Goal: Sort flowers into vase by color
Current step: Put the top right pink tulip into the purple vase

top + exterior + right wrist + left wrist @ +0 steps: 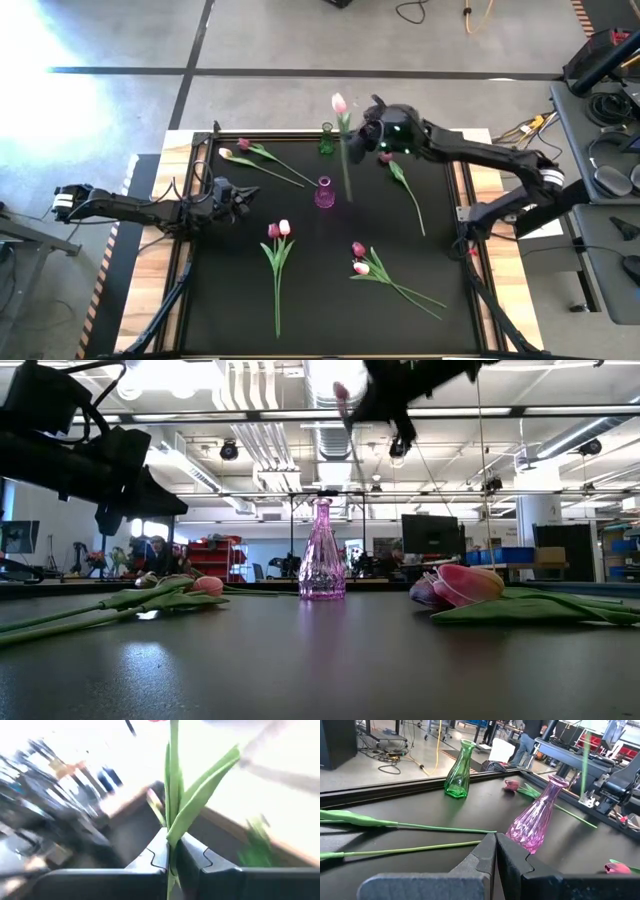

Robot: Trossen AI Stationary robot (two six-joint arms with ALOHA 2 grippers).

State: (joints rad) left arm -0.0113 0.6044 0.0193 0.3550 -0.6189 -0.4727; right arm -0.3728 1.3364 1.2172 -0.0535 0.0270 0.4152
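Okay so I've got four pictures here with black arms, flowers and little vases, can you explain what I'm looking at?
Two robot arms work at a black table. One picture looks straight down, one sits at tabletop height, and two come from cameras on the arms' wrists. Tulips lie scattered on the table near a pink vase and a green vase. The right gripper is shut on the stem of a pink tulip, lifted near the green vase. The left gripper waits shut, holding nothing, at the table's left side.

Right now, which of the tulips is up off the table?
The light pink tulip near the green vase: the right claw is shut on its stem, holding it in the air. Every other tulip lies flat on the black table.
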